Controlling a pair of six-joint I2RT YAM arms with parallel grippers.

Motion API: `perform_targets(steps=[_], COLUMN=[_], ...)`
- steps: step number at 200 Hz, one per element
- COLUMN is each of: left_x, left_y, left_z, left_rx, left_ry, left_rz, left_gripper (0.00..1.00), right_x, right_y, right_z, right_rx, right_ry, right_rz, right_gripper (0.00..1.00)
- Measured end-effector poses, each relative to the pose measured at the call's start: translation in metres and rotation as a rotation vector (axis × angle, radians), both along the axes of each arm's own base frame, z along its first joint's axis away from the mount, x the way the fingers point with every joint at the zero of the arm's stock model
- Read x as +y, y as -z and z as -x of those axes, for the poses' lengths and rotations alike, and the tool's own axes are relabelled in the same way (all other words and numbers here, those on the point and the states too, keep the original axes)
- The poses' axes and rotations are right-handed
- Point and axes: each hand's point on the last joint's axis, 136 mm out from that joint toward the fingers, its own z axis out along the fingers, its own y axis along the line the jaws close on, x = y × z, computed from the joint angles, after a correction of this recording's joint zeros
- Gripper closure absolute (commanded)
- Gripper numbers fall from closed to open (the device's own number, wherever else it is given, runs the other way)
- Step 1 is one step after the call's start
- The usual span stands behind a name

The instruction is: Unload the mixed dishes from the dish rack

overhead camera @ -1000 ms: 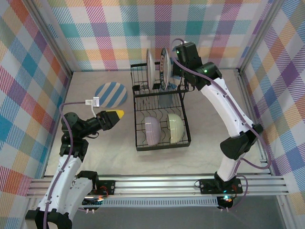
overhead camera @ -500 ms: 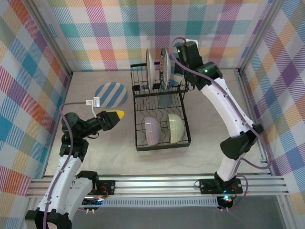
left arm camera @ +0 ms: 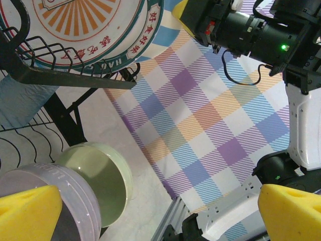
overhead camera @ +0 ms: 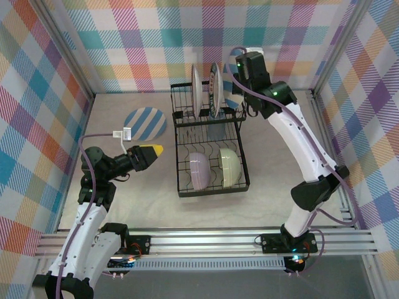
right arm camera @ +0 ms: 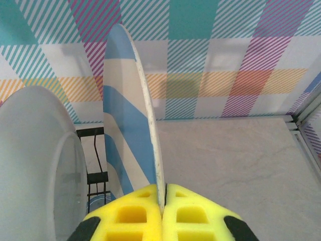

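The right gripper (right arm camera: pixel 161 201) is clenched on the rim of an upright striped plate (right arm camera: pixel 128 125) at the far right corner of the dish rack (overhead camera: pixel 178 168). The left gripper (overhead camera: pixel 153 151) hangs released, left of the rack. A lavender bowl (overhead camera: pixel 198 171) and a green bowl (overhead camera: pixel 229 167) stand in the rack's near section. A second striped plate (overhead camera: pixel 146 123) lies flat on the table, far left.

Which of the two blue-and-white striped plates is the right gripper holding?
The upright striped plate, rim pinched in the right gripper; the flat striped plate lies on the table left of the black wire dish rack.
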Motion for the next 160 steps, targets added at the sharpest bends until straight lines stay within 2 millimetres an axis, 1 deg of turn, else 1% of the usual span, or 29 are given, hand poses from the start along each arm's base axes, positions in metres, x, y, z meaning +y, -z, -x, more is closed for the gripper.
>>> perform_targets(steps=[30,62,105,135,160], left_x=[0.0,0.0,0.0,-0.001,-0.001], left_y=[0.0,-0.001,-0.006,-0.008,-0.01], left_z=[0.0,0.0,0.001,0.001,0.001], left_rx=[0.0,-0.003,-0.017,-0.019,-0.023], left_ry=[0.0,0.001,0.005,0.008,0.008], left_rz=[0.0,0.003,0.019,0.03,0.036], left_gripper=[0.0,0.0,0.0,0.0,0.0], right_x=[-0.015,-0.027,-0.037,-0.046,-0.056], right_y=[-0.016,-0.029,-0.043,-0.048,-0.049], right_z=[0.005,0.011,0.024,0.04,0.059], right_rx=[-0.039,-0.072,-0.101,-0.11,-0.114], right_ry=[0.023,0.041,0.048,0.048,0.049], right_rz=[-0.004,-0.017,-0.034,-0.04,-0.05], right_gripper=[1.0,1.0,1.0,1.0,1.0])
